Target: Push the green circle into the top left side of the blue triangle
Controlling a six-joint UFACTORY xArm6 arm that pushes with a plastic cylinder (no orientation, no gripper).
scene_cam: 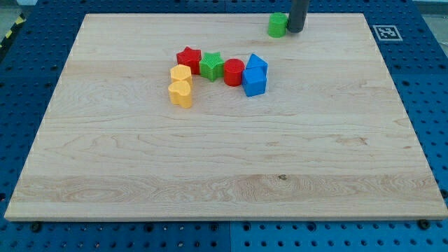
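Observation:
The green circle (277, 25) sits near the view's top edge of the wooden board, right of centre. My tip (295, 31) rests just to its right, touching or nearly touching it. The blue triangle (257, 63) lies lower, near the board's upper middle, at the right end of a cluster of blocks. A blue cube (254, 82) sits directly below the triangle. The green circle is well above and slightly right of the blue triangle.
Left of the blue triangle stand a red circle (234, 72), a green star (211, 66) and a red star (188, 59). A yellow hexagon (180, 74) and a yellow heart (180, 93) lie below the red star.

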